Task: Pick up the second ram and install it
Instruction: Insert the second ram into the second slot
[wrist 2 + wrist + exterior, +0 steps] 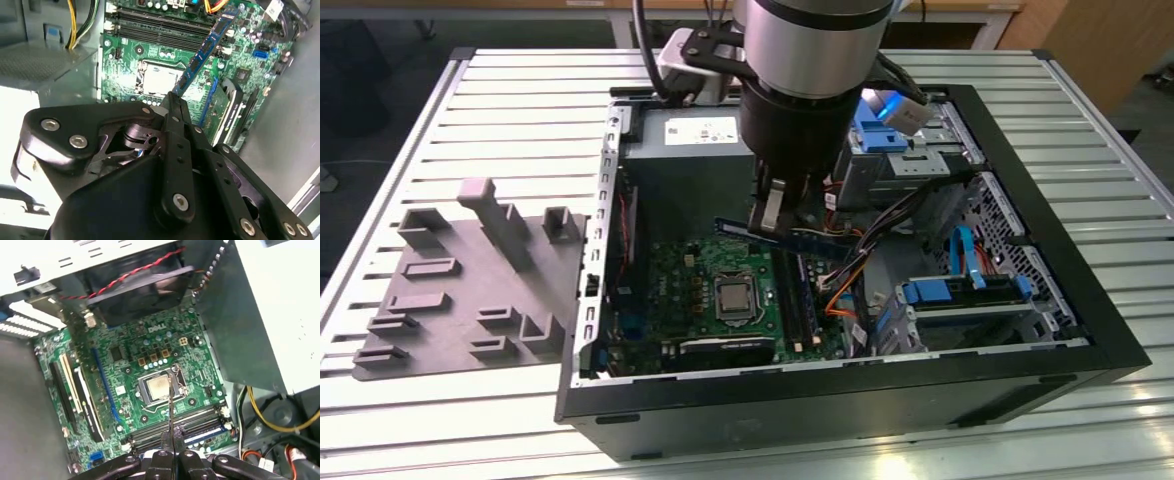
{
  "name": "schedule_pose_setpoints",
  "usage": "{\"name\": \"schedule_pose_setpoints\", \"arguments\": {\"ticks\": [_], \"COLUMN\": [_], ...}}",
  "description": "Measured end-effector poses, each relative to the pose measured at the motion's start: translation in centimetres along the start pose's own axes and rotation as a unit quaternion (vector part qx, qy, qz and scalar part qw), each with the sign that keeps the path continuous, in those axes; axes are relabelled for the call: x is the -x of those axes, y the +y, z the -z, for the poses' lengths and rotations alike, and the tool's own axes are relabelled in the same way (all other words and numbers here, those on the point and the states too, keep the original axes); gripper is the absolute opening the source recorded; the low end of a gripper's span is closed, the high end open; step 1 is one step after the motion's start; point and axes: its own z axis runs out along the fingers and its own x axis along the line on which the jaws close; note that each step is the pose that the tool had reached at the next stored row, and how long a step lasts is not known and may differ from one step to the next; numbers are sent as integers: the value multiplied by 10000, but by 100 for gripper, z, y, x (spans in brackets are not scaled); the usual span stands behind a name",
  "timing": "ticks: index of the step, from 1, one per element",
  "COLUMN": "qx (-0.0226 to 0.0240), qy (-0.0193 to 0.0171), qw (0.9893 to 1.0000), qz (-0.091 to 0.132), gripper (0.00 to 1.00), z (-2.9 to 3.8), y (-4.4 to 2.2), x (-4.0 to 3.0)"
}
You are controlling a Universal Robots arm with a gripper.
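second ram [202,52] clamped in claw [778,226], hanging above green motherboard [127,371]

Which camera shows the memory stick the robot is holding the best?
The second wrist view: the second ram shows its long blue side, sticking out of the gripper above the motherboard. The exterior view shows it as a small dark strip. The first wrist view shows its thin edge.

Gray fixture [460,300] on slatted table [520,100] — beside open computer case [854,400]; green motherboard [674,285] inside.
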Motion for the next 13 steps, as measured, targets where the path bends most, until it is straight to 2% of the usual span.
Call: {"name": "schedule_pose_setpoints", "arguments": {"ticks": [3,7,10,13], "qx": [-10,-22,-31,-41], "qy": [-9,-20,-28,-36], "qw": [9996,9980,9958,9930], "qz": [-278,-633,-911,-1178], "gripper": [11,11,11,11], "z": [-4,-8,-10,-13], "y": [0,0,0,0], "x": [0,0,-1,-1]}}
